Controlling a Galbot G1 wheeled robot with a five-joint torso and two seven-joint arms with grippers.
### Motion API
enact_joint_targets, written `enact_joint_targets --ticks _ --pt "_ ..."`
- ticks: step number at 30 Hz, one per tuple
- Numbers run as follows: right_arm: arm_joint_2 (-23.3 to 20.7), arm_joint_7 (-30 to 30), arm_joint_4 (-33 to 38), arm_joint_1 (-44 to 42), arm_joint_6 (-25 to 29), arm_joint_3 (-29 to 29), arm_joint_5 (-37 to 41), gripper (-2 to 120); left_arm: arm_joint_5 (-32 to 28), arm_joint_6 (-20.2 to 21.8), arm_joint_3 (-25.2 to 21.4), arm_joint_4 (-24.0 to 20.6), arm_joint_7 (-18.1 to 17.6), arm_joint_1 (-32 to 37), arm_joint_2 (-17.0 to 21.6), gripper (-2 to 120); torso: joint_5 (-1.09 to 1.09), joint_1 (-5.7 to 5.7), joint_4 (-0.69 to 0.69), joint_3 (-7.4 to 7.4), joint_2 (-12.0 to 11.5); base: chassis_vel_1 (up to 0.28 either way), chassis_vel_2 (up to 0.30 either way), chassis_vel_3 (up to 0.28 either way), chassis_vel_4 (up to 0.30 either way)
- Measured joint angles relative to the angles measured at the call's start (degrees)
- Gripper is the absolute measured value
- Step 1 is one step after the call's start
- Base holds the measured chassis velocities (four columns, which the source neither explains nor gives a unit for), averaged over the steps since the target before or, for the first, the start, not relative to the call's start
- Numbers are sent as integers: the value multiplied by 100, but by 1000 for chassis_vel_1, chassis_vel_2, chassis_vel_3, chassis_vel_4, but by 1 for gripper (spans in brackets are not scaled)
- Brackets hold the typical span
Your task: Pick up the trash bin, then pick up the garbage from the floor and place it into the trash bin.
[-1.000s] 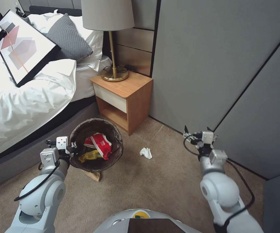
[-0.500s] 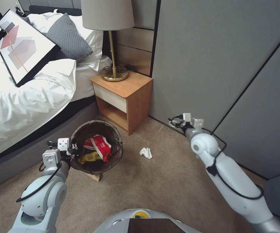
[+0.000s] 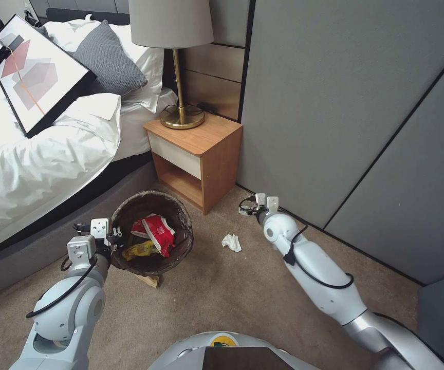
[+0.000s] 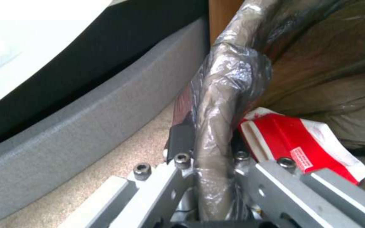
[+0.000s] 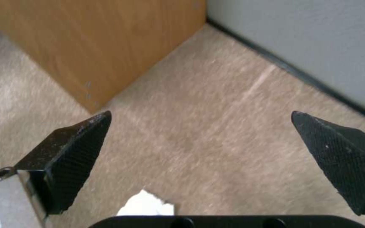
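At the lower left of the head view, the left gripper (image 3: 113,237) was clamped on the near-left rim of the trash bin (image 3: 183,244); in the left wrist view its fingers (image 4: 178,139) pinched the bag-wrapped rim between them. The bin sat left of centre, tilted with its mouth toward the camera, just in front of the grey bed base (image 3: 37,252). A red wrapper (image 3: 159,231) and a yellow wrapper (image 3: 140,250) lay inside it, and a brown scrap (image 3: 147,279) poked out from under its lower edge. Behind the bin, in the middle of the frame, stood the wooden nightstand (image 3: 201,154) with a brass lamp (image 3: 181,77) on top. A crumpled white tissue (image 3: 232,242) lay on the carpet (image 3: 242,298) right of the bin, apart from it. Just right of and above the tissue, the right gripper (image 3: 247,208) reached down near the nightstand's corner, its black fingertips (image 5: 70,152) spread wide and holding nothing, with the tissue's edge showing between them at the bottom of the right wrist view.
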Motion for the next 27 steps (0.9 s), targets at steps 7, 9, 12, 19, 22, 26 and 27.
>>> enact_joint_targets --ticks 7,9,12,19,22,26,27 --pt "240 -67 -280 -34 59 -296 -206 100 8 0 58 77 0 -47 -13 0 0 0 0 0 0 0 0 0 0" --pt "273 -69 -315 -39 68 -338 -246 100 8 0 58 85 1 -47 -8 0 -1 0 0 0 0 0 0 0 0" --pt "365 -70 -377 -71 79 -445 -325 100 10 0 57 96 12 -45 8 0 0 0 0 0 0 0 0 0 0" --pt "464 -28 -420 -195 72 -540 -404 100 11 0 50 122 34 -38 23 0 0 0 0 0 0 0 0 0 0" --pt "452 -37 -462 -289 69 -541 -459 100 15 0 64 154 38 -52 23 0 0 0 0 0 0 0 0 0 0" --pt "409 -97 -555 -386 74 -542 -517 100 17 0 69 180 44 -68 6 0 1 0 0 0 0 0 0 0 0" --pt "408 -103 -575 -412 77 -541 -527 100 17 0 69 184 46 -68 3 0 1 0 -1 0 0 0 0 0 0"
